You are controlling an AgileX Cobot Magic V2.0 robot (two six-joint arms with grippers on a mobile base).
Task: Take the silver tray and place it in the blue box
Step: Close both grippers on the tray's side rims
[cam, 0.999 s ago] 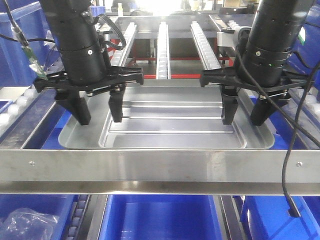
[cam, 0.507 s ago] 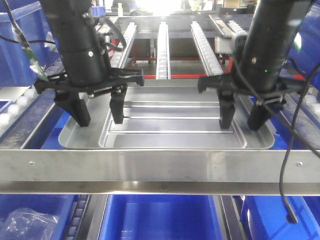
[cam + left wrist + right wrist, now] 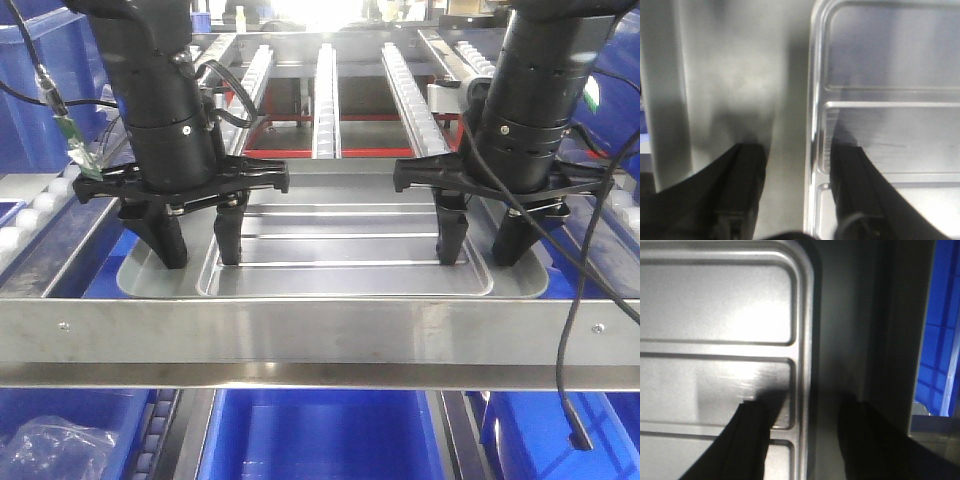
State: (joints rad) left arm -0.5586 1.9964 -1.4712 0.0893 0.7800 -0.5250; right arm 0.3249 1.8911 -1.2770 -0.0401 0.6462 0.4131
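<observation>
My left gripper [image 3: 200,252] is spread open, pointing down over the left end of the silver tray [image 3: 340,280]. The inner finger stands on the embossed base panel and the outer finger over the wide sloped rim, so the panel's raised edge runs between them. My wrist view shows that edge in the gap with neither finger closed on it. My right gripper [image 3: 482,250] is released too, mirrored at the tray's right end: one finger inside the panel, the other outside it toward 3 o'clock. Whether any tip actually touches metal I cannot tell. The tray lies flat and level between my two arms, its two long ridges running from 9 to 3 o'clock. Just at 6 o'clock from it the flat steel frame rail [image 3: 320,335] crosses the front view. Below that rail, further toward 6 o'clock, sits the blue box [image 3: 320,440]. Toward 12 o'clock, roller tracks [image 3: 326,100] run away from the tray. A crumpled plastic bag [image 3: 50,445] lies at 7 o'clock, and a black cable [image 3: 572,350] hangs at 4 o'clock.
</observation>
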